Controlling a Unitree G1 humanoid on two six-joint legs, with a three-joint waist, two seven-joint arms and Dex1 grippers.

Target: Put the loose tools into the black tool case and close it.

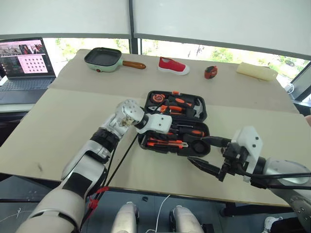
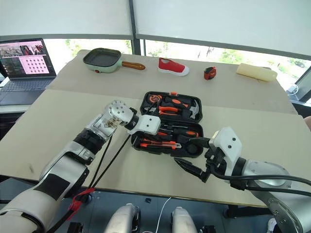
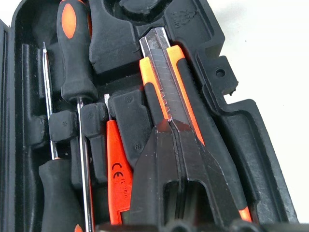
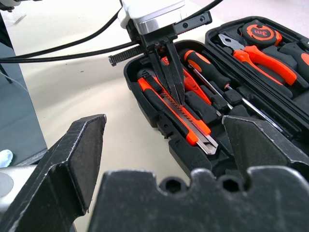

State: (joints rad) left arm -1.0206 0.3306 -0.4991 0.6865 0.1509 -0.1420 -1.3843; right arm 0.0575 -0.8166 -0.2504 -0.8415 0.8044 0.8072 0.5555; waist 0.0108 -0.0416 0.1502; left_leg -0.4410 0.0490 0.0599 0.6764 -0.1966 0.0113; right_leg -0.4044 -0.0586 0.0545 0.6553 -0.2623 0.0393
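Basically the black tool case (image 1: 175, 124) lies open near the middle of the bench (image 1: 58, 126), lid half toward the far edge, tray half toward the near edge. The left gripper (image 4: 173, 94) has its two fingers pressed together, tips resting on the blade end of the utility knife (image 4: 179, 116), holding nothing; likely it is nudging the knife down into its moulded slot. The knife lies in the tray slot closest to the case's near rim, long axis parallel to that rim, blade end toward the case's right end, in the right wrist view. It looks almost seated, blade section partly exposed.

Two screwdrivers (image 3: 72, 58) sit in slots beside the knife, shafts parallel to it, and the slim tester screwdriver (image 3: 118, 169) lies between them and the knife. The tape roll (image 1: 199, 145) sits in the tray's right near corner. Pliers (image 4: 263, 55) and hammer (image 1: 197, 109) stay in the lid half.

The right gripper (image 1: 209, 155) hangs off the case's right near corner, fingers spread wide and empty, apparently waiting to fold the lid. So the tools look stowed and the closing is not yet done. A green pan (image 1: 103, 59), red shoe (image 1: 173, 65) and laptop (image 1: 24, 63) lie along the far side, well apart.
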